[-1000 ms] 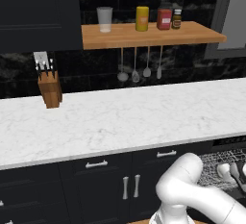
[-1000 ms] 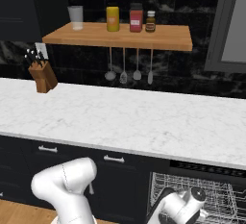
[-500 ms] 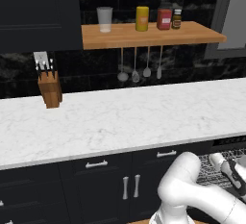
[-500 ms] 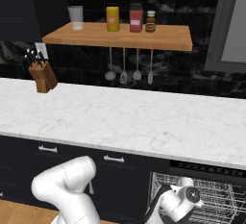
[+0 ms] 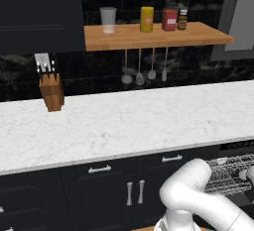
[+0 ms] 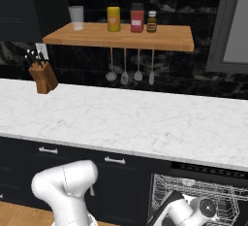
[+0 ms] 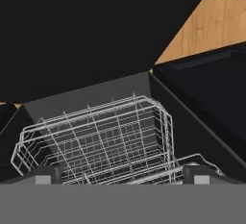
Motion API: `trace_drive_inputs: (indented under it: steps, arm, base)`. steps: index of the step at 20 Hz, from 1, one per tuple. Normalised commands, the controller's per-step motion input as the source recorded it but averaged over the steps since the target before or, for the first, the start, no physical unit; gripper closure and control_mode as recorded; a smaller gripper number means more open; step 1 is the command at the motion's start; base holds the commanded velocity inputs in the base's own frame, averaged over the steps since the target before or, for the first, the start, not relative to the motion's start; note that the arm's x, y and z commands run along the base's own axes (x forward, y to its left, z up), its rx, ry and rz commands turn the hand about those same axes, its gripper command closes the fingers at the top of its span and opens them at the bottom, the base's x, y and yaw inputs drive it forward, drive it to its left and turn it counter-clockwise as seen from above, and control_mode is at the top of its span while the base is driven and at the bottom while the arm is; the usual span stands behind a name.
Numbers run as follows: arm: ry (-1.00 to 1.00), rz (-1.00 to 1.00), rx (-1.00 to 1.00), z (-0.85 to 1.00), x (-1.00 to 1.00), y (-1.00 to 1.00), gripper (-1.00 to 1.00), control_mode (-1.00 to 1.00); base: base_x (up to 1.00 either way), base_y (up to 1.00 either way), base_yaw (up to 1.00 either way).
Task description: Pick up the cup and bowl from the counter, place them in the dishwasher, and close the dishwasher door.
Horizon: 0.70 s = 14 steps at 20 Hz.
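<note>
Dishwasher [image 6: 198, 201] open below counter [image 6: 126, 118] at right, grey wire rack [image 7: 101, 141] pulled out. Gripper [image 7: 120, 176] hovers just above rack, fingertips [image 7: 45, 175] wide apart, nothing between. Knife block [image 5: 51, 91] on counter at left.

Dishwasher [image 6: 193, 196] open w/ grey wire rack [image 7: 101, 141]; counter [image 5: 124, 123] white marble.

Both base cams sit behind the arm, one left and one right, looking forward and down at the same marble counter [image 5: 129, 121], wooden shelf [image 5: 154, 35] and knife block [image 5: 51, 91], from a fair way back. The right one also catches more of the dishwasher [image 6: 193, 196] wire rack. The hand cam is right up close, staring down into that rack [image 7: 101, 141] with wood floor [image 7: 211, 31] beyond.
</note>
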Motion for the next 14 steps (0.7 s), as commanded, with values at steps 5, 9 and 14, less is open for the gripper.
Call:
trace_drive_inputs:
  steps: [5,9,14]
  arm:
    - [0.02,0.18,-0.03,0.98,-1.00,0.03,-1.00,-1.00]
    - [0.01,0.30,-0.01,0.94,-1.00,-0.08,-1.00,-1.00]
    - [-0.04,0.31,-0.05,0.43,-1.00,0.00,-1.00,-1.00]
  base:
    - [0.00,0.00,0.00]
    - [0.00,0.00,0.00]
    - [0.00,0.00,0.00]
